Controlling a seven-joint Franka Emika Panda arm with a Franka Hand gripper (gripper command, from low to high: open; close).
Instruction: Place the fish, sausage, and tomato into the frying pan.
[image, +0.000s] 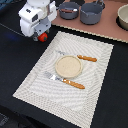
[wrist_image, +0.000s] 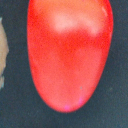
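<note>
The tomato (image: 43, 36), a glossy red ball, lies on the dark table just off the far left corner of the placemat. It fills the wrist view (wrist_image: 69, 52). My gripper (image: 42, 34) is straight over it, low, with the white hand hiding some of it. No finger shows in either view, so I cannot tell whether the jaws are shut on it. Two dark grey vessels stand at the back. The right one (image: 91, 13) seems to have a thin handle pointing away and looks like the frying pan. The fish is not in view; the sausage seems to lie in the left vessel.
A striped beige placemat (image: 35, 80) holds a round wooden plate (image: 68, 66), an orange-handled knife (image: 86, 58) and an orange-handled fork (image: 70, 82). The other grey pot (image: 69, 10) and a pale bowl (image: 123, 17) stand on a brown board (image: 107, 27) at the back.
</note>
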